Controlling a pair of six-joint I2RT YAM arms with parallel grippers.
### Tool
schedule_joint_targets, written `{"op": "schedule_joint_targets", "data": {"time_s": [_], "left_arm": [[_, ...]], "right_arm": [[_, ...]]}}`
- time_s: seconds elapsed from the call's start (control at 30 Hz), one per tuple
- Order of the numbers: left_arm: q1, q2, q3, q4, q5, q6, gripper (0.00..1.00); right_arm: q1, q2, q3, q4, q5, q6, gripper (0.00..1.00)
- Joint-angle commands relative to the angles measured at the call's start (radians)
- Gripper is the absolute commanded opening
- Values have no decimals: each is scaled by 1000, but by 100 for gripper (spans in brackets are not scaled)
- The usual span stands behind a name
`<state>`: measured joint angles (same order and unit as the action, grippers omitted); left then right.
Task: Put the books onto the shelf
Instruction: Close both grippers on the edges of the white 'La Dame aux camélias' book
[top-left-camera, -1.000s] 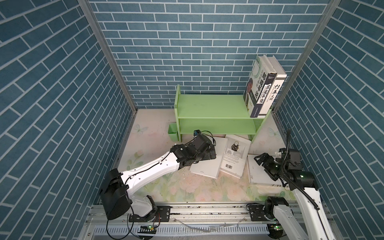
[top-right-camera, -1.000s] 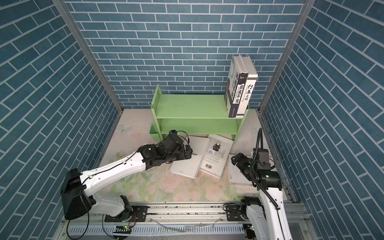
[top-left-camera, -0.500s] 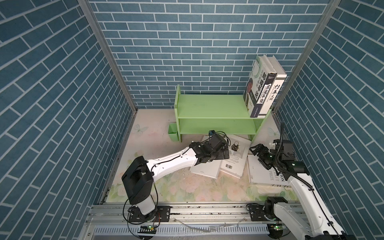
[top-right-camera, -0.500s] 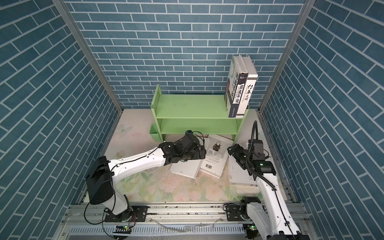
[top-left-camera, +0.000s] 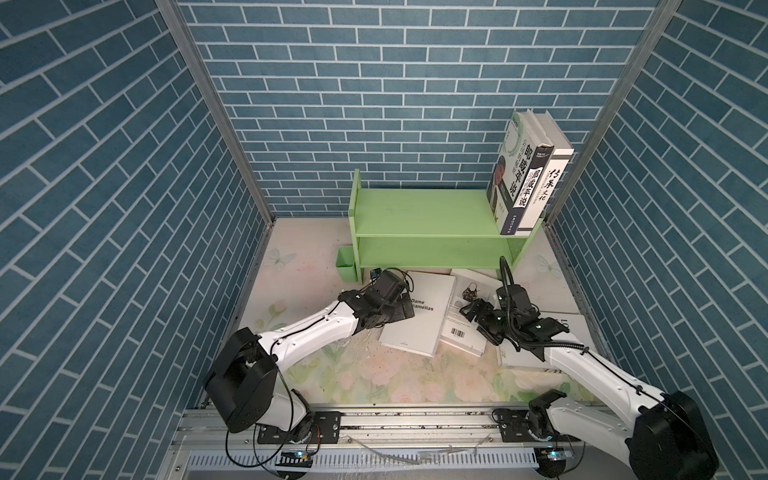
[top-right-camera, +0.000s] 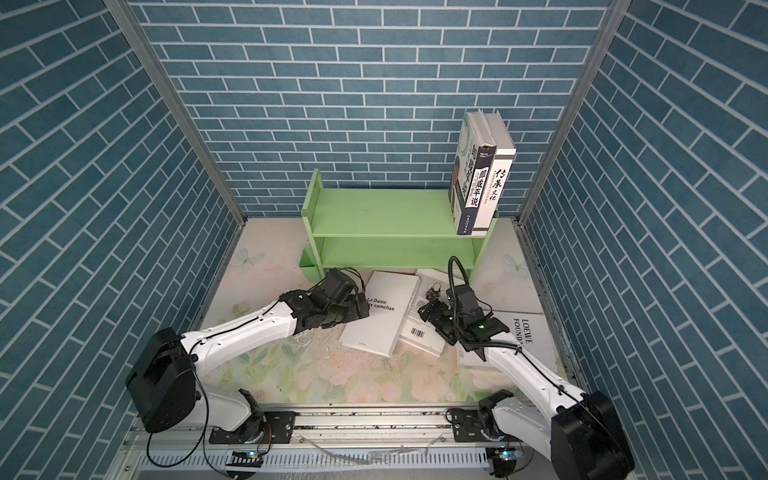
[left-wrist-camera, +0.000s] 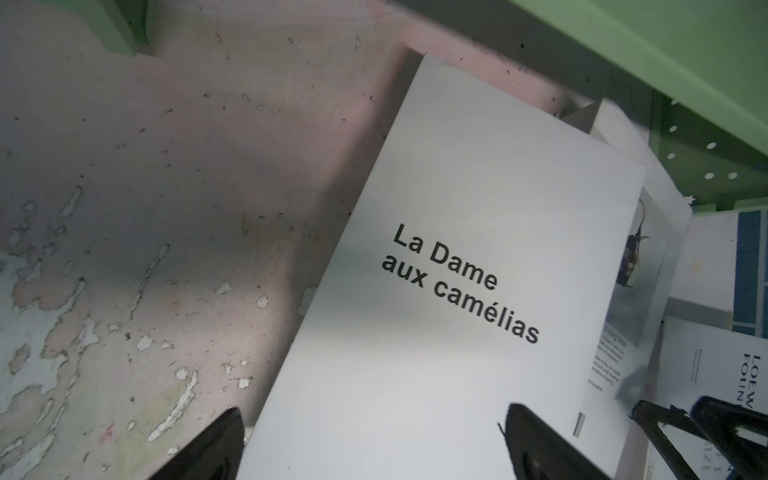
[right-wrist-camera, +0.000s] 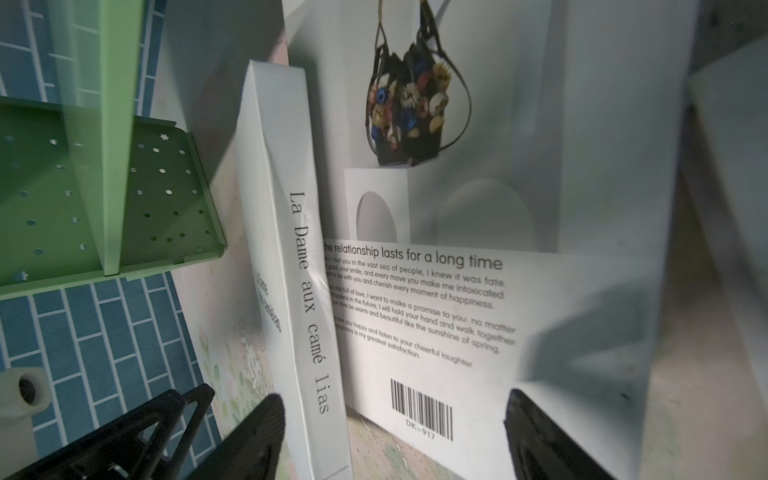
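Count: 2 arms, 1 green shelf (top-left-camera: 424, 212), 1 small green bin (top-left-camera: 345, 264) on its left post, 5 books.

Left gripper (top-right-camera: 360, 311): fingers spread wide, straddling the left edge of the white book (top-left-camera: 419, 316). One is over the bare surface (top-left-camera: 374, 374), the other over the cover, and they grasp nothing. This book lies flat in front of the shelf, with a black title, "La Dame aux camélias". Its right side overlaps the barcode book (top-left-camera: 461, 336), which is also flat and white, with a handbag photo.

Right gripper (top-right-camera: 426, 311): fingers apart over the barcode book, holding nothing. They do not touch it.

LOEWE book (top-right-camera: 532, 345): flat by the surface's right edge, partly hidden by the right arm, title cut off. It is unclear whether anything lies beneath it.

On the shelf's top board, right end: black-spined book (top-left-camera: 517, 189) and white-spined book (top-left-camera: 544, 187), upright, leaning slightly.
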<state>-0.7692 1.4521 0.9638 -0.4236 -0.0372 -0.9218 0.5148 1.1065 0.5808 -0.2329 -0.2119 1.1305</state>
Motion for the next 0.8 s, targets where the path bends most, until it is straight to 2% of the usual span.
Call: {"op": "schedule_joint_targets", "data": {"time_s": [0.0, 0.13, 0.37, 0.53, 0.77], "left_arm": [[21, -7, -52, 36, 53, 18, 99], [54, 21, -89, 83, 100, 18, 100], [95, 93, -56, 107, 197, 80, 100], [99, 148, -48, 146, 288, 95, 99], [99, 168, -48, 172, 377, 128, 97]], "right_arm": [[61, 68, 48, 104, 63, 83, 83], [126, 132, 49, 171, 99, 152, 81], [198, 128, 23, 170, 185, 222, 81], [241, 190, 19, 226, 190, 247, 81], [294, 352, 56, 427, 149, 257, 77]]}}
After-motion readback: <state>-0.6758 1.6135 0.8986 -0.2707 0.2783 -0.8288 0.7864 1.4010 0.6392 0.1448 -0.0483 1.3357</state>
